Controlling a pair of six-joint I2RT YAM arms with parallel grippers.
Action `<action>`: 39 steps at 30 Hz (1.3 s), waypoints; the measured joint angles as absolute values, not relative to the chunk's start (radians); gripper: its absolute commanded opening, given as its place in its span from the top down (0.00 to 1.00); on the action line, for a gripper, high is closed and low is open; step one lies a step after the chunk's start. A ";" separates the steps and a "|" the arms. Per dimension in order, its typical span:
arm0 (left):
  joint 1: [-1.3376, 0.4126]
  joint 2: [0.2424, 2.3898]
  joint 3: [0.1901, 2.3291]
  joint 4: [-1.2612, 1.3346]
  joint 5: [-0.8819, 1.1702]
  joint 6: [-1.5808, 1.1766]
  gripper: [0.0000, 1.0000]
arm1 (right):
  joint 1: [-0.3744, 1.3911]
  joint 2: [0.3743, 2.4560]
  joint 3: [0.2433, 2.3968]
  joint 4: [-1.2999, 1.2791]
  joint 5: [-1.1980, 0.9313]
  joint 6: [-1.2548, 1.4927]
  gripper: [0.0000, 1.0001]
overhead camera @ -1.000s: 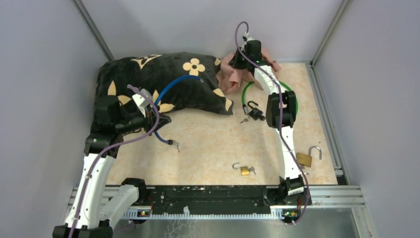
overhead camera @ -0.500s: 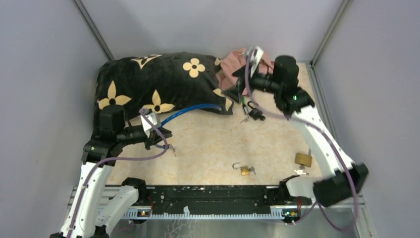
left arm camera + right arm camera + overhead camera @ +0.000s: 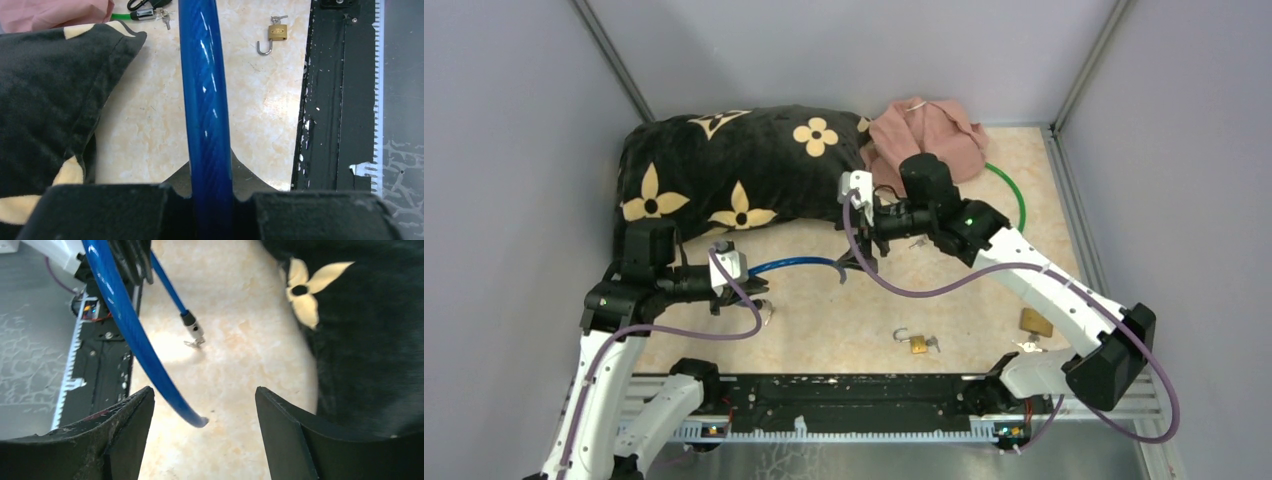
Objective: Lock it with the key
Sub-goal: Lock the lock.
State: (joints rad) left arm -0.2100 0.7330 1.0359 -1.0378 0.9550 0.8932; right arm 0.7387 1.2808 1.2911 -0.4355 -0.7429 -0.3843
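My left gripper point(image 3: 212, 192) is shut on a blue cable lock point(image 3: 205, 100), which runs straight out from the jaws. In the top view the blue cable point(image 3: 794, 264) arcs from my left gripper point(image 3: 742, 285) rightward to my right gripper point(image 3: 852, 268). The right gripper point(image 3: 202, 395) is open, and the cable's bare free end point(image 3: 199, 422) hangs between its fingers without touching them. The cable's other end carries a metal lock head point(image 3: 192, 330) with a small key point(image 3: 195, 343) at its tip, hanging above the table.
A black flowered pillow point(image 3: 734, 165) and a pink cloth point(image 3: 929, 130) fill the back. A green cable point(image 3: 1009, 190) lies behind the right arm. A small brass padlock point(image 3: 917, 343) and a larger one point(image 3: 1036, 322) lie near the front rail point(image 3: 854, 395).
The right arm swung from the pink cloth at the back to the table's middle and opened around the cable's free end. The left gripper pulled the blue cable off the pillow, nearer.
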 measured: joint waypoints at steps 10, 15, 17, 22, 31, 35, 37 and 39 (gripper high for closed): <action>-0.212 0.738 1.036 -1.040 0.959 0.892 1.00 | 0.766 1.279 1.242 -0.466 -0.731 -0.376 0.51; -0.212 0.738 1.036 -1.040 0.963 0.891 1.00 | 0.766 1.233 1.173 -0.439 -0.674 -0.341 0.81; -0.212 0.738 1.036 -1.040 0.964 0.888 1.00 | 0.766 1.201 1.141 -0.419 -0.662 -0.327 0.61; -0.212 0.738 1.036 -1.040 0.971 0.888 1.00 | 0.770 1.144 1.117 -0.375 -0.630 -0.291 0.40; -0.212 0.736 1.036 -1.040 0.975 0.885 1.00 | 0.770 1.137 1.117 -0.369 -0.587 -0.281 1.00; -0.212 0.735 1.036 -1.034 0.987 0.846 0.85 | 0.770 1.137 1.117 -0.356 -0.583 -0.244 1.00; -0.212 0.727 1.029 -1.006 0.999 0.788 0.62 | 0.770 1.132 1.111 -0.321 -0.570 -0.206 1.00; -0.212 0.702 1.000 -0.946 1.007 0.721 0.55 | 0.770 1.117 1.099 -0.274 -0.547 -0.160 1.00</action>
State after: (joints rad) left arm -0.2119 0.7017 1.0000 -0.9459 1.0073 0.7208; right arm 0.7700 1.1168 1.0988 -0.2745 -0.5468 -0.1600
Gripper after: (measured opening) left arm 0.334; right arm 0.093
